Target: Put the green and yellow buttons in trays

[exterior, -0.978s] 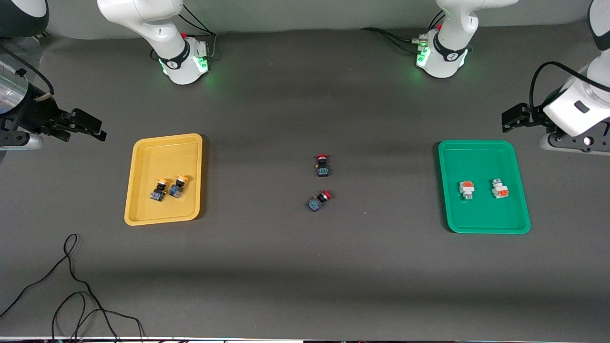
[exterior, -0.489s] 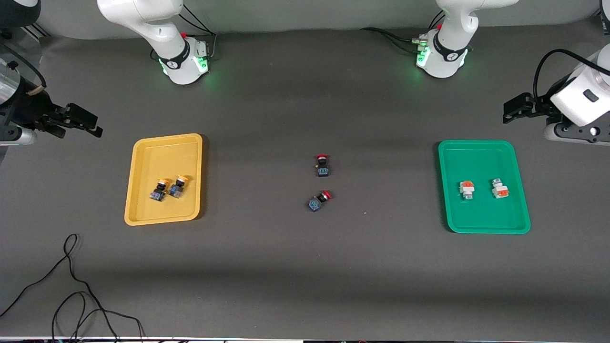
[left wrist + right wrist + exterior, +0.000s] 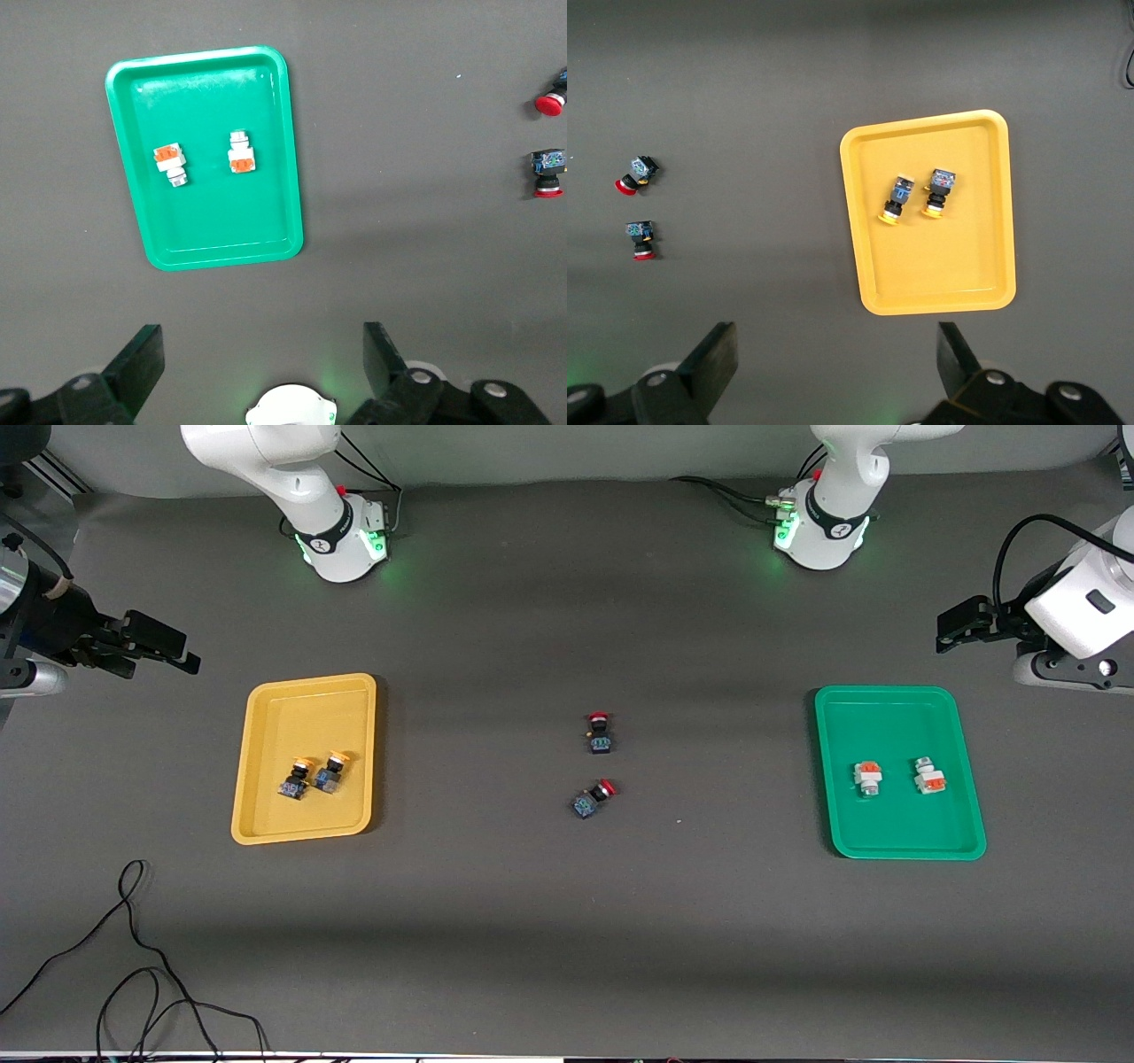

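Observation:
Two yellow-capped buttons lie side by side in the yellow tray, also shown in the right wrist view. Two white-and-orange green-tipped buttons lie in the green tray, also in the left wrist view. My right gripper is open and empty, raised at the right arm's end of the table. My left gripper is open and empty, raised at the left arm's end.
Two red-capped switches lie on the dark mat midway between the trays. A black cable loops near the front edge at the right arm's end. Both arm bases stand at the table's back edge.
Both grippers rose and drew back from the trays, then the right one shifted slightly toward the middle. The buttons and trays have not moved.

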{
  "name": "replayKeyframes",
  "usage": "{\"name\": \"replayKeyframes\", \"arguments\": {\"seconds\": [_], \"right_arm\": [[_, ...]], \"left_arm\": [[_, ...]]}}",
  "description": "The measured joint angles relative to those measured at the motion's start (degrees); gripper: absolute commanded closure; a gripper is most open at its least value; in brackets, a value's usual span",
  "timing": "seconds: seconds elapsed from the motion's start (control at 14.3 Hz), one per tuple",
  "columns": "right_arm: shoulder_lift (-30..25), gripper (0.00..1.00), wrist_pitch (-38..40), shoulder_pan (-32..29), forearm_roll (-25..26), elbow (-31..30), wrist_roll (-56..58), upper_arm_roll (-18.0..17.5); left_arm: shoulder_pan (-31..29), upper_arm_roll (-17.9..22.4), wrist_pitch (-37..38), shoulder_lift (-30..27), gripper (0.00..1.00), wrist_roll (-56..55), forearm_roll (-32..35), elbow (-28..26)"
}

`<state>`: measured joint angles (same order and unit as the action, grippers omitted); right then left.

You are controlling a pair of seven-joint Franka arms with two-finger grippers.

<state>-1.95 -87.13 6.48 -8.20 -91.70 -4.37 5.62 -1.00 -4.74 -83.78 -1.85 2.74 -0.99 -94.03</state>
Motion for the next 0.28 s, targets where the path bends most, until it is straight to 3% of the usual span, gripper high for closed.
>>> {"name": "replayKeyframes", "arguments": {"seconds": [0.28], "right_arm": [[0.7,0.0,1.09,-0.04,1.01,0.39,0.0,0.03]], "left_arm": [[0.0,0.03,0.0,0.0,0.0,0.02,0.05,0.03]]}}
